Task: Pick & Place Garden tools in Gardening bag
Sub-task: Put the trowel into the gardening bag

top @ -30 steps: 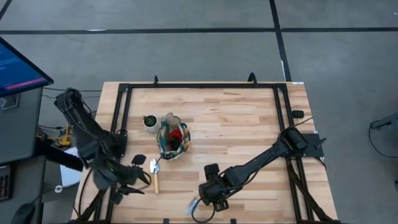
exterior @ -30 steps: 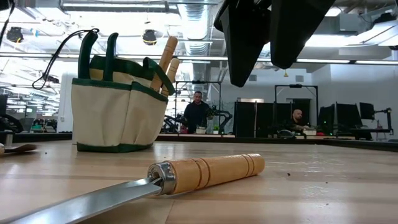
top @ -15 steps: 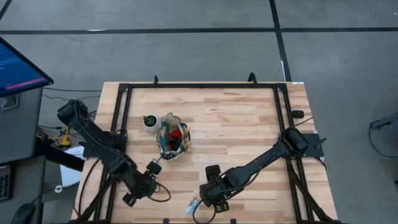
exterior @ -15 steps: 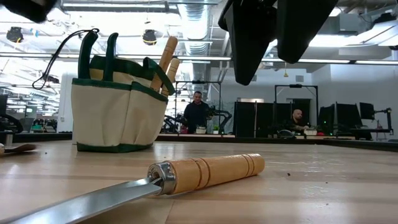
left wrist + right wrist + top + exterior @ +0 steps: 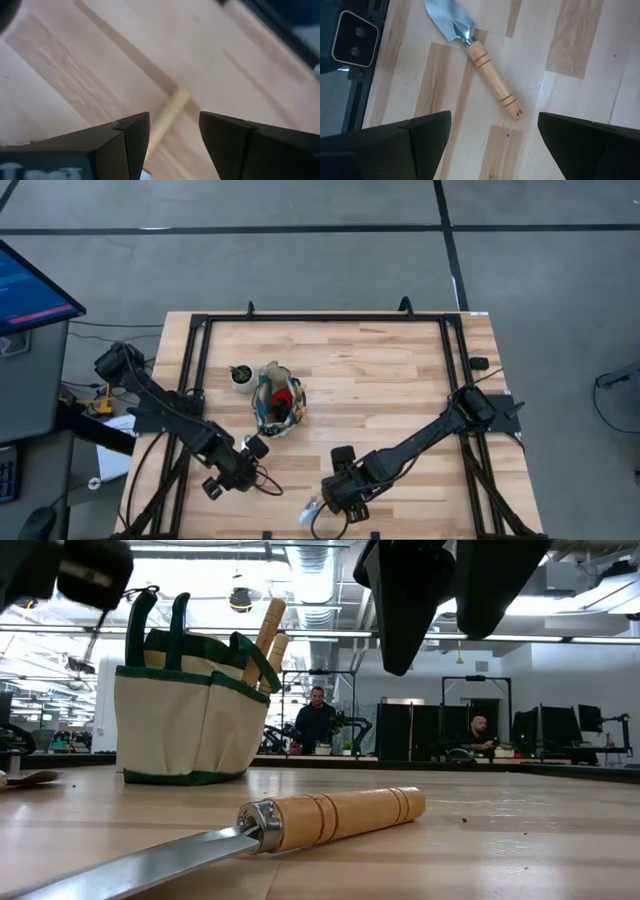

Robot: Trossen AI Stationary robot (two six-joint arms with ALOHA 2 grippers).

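Silver-bladed trowel w/ ringed light wooden handle (image 5: 485,70) lies flat on desk (image 5: 580,40), beneath right end effector (image 5: 492,135), fingers wide apart, empty. Left end effector (image 5: 174,132) open, empty.

The light was bright and even, coming from ceiling lamps (image 5: 240,598) that glared white in the low view, and the shadows on the table (image 5: 380,370) were only faint. The left wrist view was blurred beyond the fingers, but its fingers (image 5: 131,142) were sharp. In the low view, the near trowel (image 5: 300,825) blade was out of focus.
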